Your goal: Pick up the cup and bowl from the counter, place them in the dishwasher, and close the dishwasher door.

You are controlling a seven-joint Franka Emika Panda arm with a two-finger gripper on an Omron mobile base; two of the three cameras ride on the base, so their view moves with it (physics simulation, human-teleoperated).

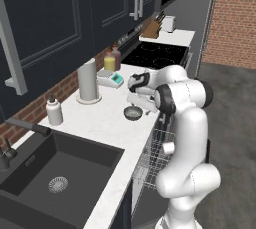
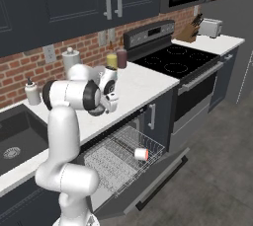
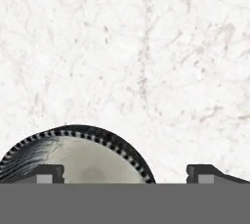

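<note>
One bowl [image 1: 133,113], dark grey and shallow, sits on the counter [image 1: 102,123] near its front edge, above the open dishwasher [image 2: 148,121]. In the hand view the bowl [image 3: 73,157] lies at the lower left, with one fingertip [image 3: 46,173] over its rim and the other over bare stone to the right, so the gripper [image 3: 127,174] has its fingers spread wide apart and clamped on nothing. The cup [image 2: 141,154] lies on its side in the wire rack [image 2: 118,158], toward the rack's front right corner, above the lowered dishwasher door [image 2: 163,175]. Farther back on the counter stand a tall grey cylinder [image 1: 87,80] and a white pump bottle [image 1: 54,111], near the back wall, beside the black sink [image 1: 55,173].
</note>
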